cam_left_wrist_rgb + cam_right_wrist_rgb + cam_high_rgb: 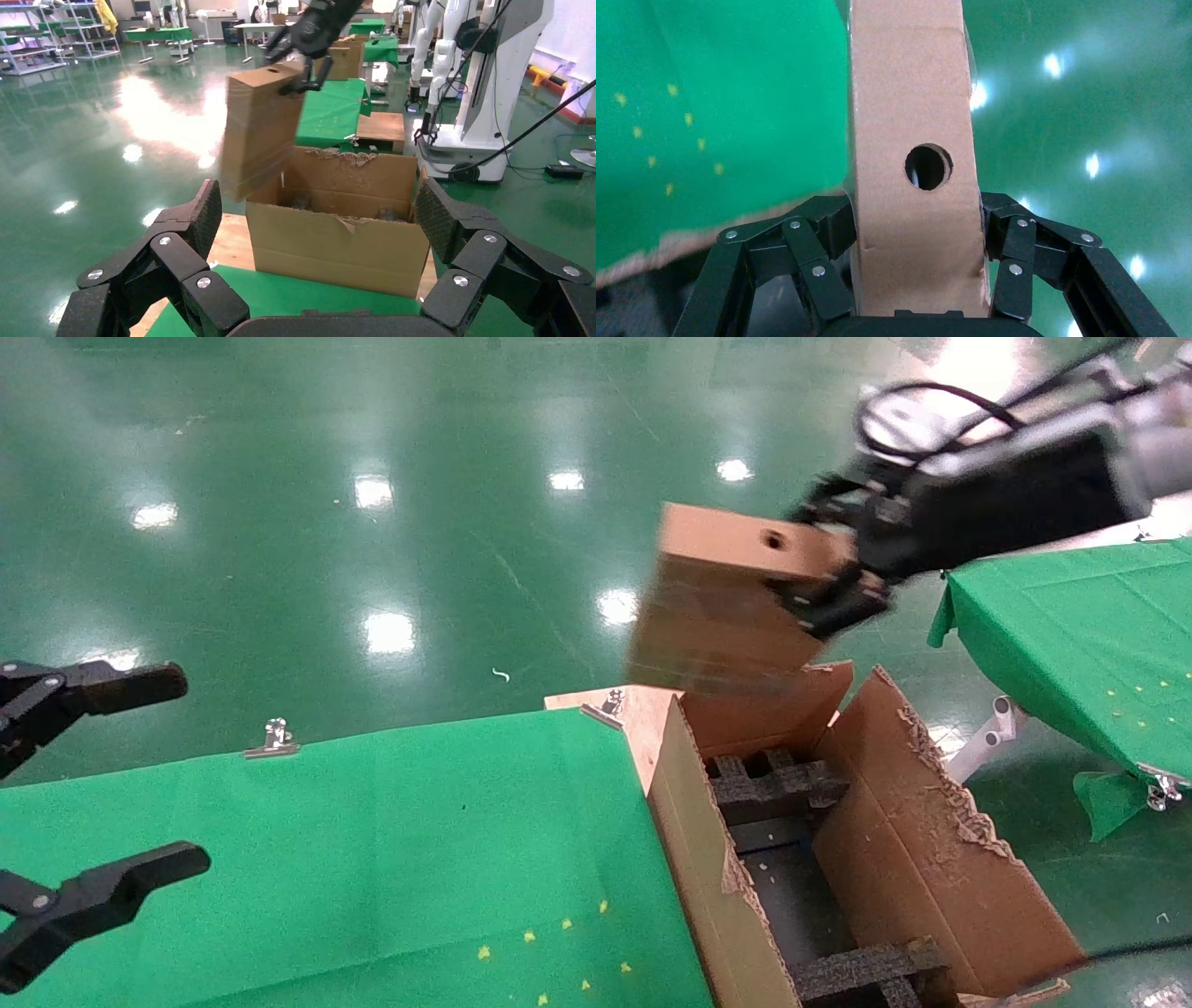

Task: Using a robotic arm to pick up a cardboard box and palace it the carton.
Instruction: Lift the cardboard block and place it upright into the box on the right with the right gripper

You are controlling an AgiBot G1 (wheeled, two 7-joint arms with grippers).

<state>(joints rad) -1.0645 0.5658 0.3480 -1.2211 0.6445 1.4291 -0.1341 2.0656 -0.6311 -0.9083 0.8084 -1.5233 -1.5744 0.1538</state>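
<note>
My right gripper [824,581] is shut on the small brown cardboard box [722,593], gripping its narrow top face with the round hole. It holds the box in the air just above the far end of the large carton [931,840], which stands open with ragged flaps and black foam inserts [778,784] inside. In the right wrist view the box [912,168] sits between the fingers [828,235]. The left wrist view shows the box [260,130] above the carton [337,225]. My left gripper [121,775] is open and empty at the left, over the green table.
A green-covered table [372,859] lies left of the carton, with metal clips [275,738] on its far edge. A second green table [1080,617] stands at the right. The floor is shiny green. Other robots [485,77] stand in the background.
</note>
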